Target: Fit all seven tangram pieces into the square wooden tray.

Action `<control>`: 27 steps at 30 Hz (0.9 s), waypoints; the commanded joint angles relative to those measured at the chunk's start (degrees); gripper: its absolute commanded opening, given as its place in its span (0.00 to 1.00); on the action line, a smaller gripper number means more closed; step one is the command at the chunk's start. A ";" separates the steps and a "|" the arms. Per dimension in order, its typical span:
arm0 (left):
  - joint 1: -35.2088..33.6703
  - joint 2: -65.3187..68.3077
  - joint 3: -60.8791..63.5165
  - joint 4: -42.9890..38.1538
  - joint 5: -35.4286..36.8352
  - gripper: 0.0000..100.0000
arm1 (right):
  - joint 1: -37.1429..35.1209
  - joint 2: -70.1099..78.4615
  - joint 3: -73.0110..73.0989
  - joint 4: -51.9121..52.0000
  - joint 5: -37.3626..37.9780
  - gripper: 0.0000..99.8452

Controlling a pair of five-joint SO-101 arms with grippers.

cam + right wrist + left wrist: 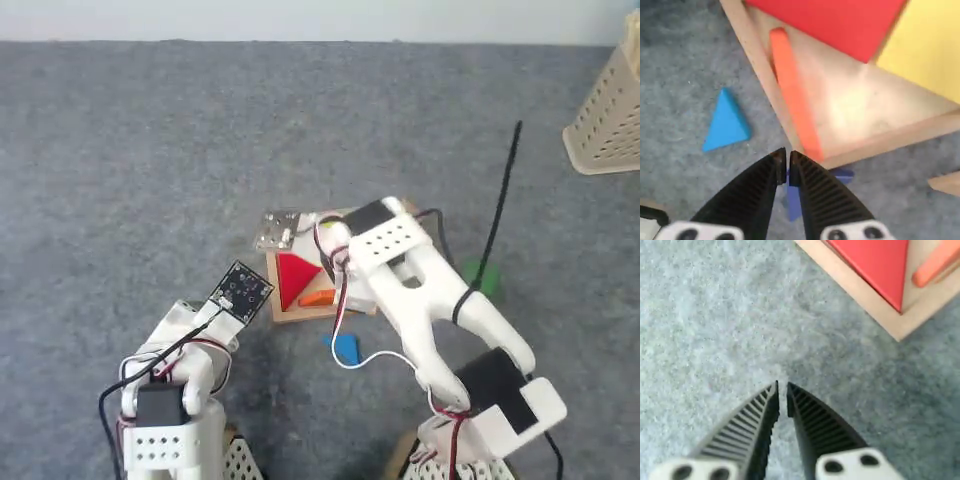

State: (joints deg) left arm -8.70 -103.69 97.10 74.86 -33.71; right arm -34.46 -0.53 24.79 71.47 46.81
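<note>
Here the grey carpeted table [150, 150] is carrying everything, and the two white arms are standing side by side at its near edge. The right arm [440, 310] is stretching out over the near rim of the square wooden tray [300, 314], while the left arm [170, 400] is staying low beside the tray's corner. A pale slotted basket [610, 110] is sitting far off at the table's edge.

The tray is lying near the middle of the table. Inside it, a red triangle [835, 20] is lying flat against a yellow piece [925, 55], and a long orange piece [795, 100] is leaning tilted along the inner wall.

On the carpet near the tray, a light blue triangle [727, 122] is lying flat, and a green piece [490, 285] is peeking out beside the right arm.

The right gripper [786, 152] is hanging just outside the tray rim with its jaws nearly clenched; a dark blue piece [842, 175] is showing under and between them, but whether they are pinching it cannot be told.

The left gripper [782, 386] is hovering over bare carpet, its jaws drawn almost together on nothing.
</note>
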 commanded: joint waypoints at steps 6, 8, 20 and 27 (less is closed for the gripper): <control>-0.09 -0.97 -0.57 0.35 -0.53 0.02 | -0.04 6.11 -5.19 -4.26 -4.57 0.01; -0.09 -0.97 -0.57 0.35 -0.53 0.02 | 0.04 8.57 -8.00 -4.26 -6.33 0.01; -0.09 -0.97 -0.57 0.35 -0.53 0.02 | 1.19 5.32 -11.87 -8.31 -21.63 0.01; 0.00 -0.97 -0.57 0.35 -0.53 0.02 | 4.88 4.09 -3.78 -20.26 -25.67 0.01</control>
State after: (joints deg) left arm -8.70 -103.69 97.10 74.86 -33.71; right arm -30.59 6.42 20.40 55.03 22.11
